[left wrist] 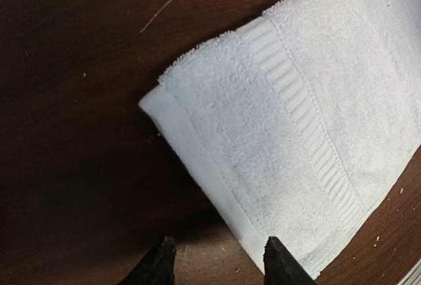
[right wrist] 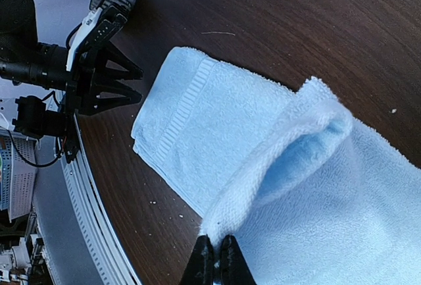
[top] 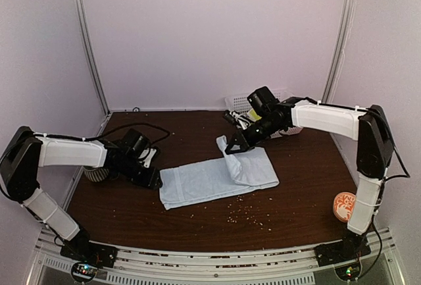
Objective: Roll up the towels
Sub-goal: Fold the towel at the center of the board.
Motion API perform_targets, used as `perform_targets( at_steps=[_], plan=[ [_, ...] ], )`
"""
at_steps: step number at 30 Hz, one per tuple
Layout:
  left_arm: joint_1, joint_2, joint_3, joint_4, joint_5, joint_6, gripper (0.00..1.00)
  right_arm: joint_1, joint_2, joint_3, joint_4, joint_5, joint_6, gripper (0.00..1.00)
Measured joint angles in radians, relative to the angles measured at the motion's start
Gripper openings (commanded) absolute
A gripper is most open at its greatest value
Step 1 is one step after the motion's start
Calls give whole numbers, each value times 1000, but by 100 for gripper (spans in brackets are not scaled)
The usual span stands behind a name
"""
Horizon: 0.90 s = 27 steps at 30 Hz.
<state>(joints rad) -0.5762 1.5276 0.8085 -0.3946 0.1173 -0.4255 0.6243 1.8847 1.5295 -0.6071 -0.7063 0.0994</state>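
So, right gripper (right wrist: pixel 215 259): clamped tight on an edge of the blue towel (top: pixel 210 176), holding it up in a raised fold.
Left gripper (left wrist: pixel 217 249): jaws about half apart, gripping nothing, tips low beside the towel's hemmed end.
Blue towel: folded strip across the middle of the frame, flat on the table (top: pixel 302 193), top edge lifted near the middle.
Crumbs (top: pixel 247 216): scattered below the towel.
Basket (top: pixel 240 104): white, upper right.
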Motion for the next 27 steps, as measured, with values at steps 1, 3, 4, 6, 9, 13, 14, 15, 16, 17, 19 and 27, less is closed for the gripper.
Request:
perform_targets(
  at_steps=[1,3,4,6,9,13,14,15,16,17,19,27],
  plan=[
    [0,-3,-11,5,3,-4,47,13,16,15,1,1,13,0],
    [0,-9,-34,13,9,-14,46,33,48,46,1,-5,32,0],
    [0,-10,-45,16,10,-19,46,45,70,68,1,-11,41,0],
    [0,-10,-56,23,10,-30,45,61,101,96,2,-17,55,0],
    [0,-10,-70,44,12,-39,43,86,139,137,-5,-19,77,0],
    [0,-16,-106,95,19,-47,41,127,188,206,-8,-27,104,0],
    [0,-20,-117,106,20,-48,40,137,203,225,-8,-31,112,0],
    [0,-24,-122,112,21,-49,40,146,217,240,-6,-35,119,0],
    [0,-27,-126,117,21,-49,39,154,228,251,-6,-38,124,0],
    [0,-28,-130,125,22,-49,39,163,241,263,-5,-41,134,0],
    [0,-30,-138,140,23,-49,37,179,264,282,-4,-46,148,0],
    [0,-60,-190,204,33,-49,35,215,359,398,-2,-49,196,0]
  ],
)
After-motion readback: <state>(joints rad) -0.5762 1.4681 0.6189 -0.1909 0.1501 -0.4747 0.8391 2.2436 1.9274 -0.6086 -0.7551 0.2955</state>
